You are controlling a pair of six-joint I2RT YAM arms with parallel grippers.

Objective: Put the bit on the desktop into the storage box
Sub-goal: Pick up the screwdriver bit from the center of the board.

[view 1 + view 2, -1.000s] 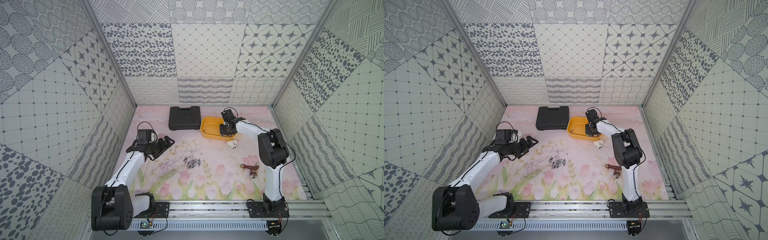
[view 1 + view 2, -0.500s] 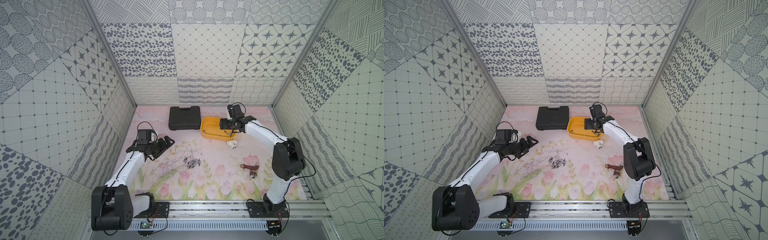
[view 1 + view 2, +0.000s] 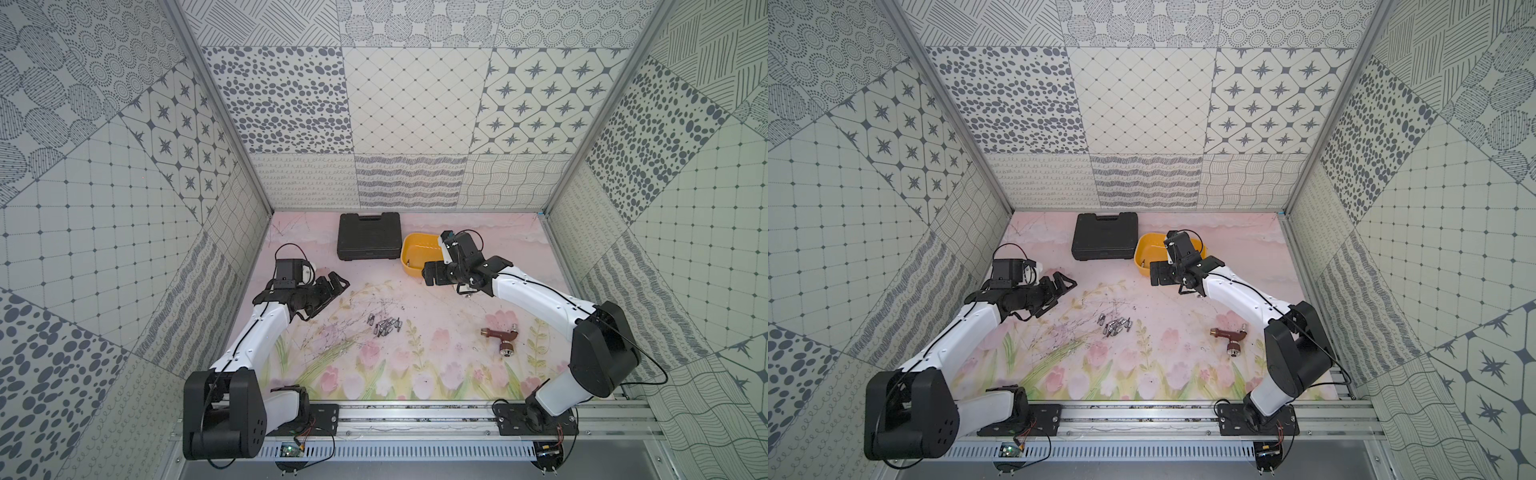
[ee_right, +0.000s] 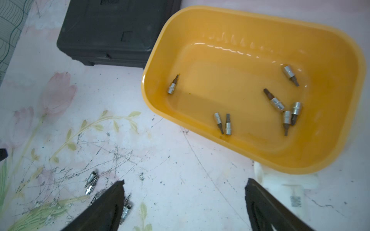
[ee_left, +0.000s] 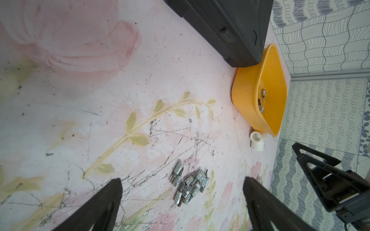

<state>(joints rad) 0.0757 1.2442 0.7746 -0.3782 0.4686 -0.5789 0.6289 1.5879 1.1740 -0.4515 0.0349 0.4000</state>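
L gripper [image 3: 336, 283] & R gripper [image 3: 436, 266] both spread, empty.
Top views: storage box [image 3: 417, 249] upper centre, just beside black case [image 3: 369, 236]; loose bits [image 3: 384, 325] mid-frame. L wrist: pile lower centre. R wrist: seven stored bits [image 4: 228, 126] in box, upper right.

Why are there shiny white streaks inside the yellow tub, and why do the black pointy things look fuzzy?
In the right wrist view, the streaks are light glare on the glossy wall of the shallow yellow plastic tub; also there, the black fingers of the right gripper sit near the lens, so they blur.
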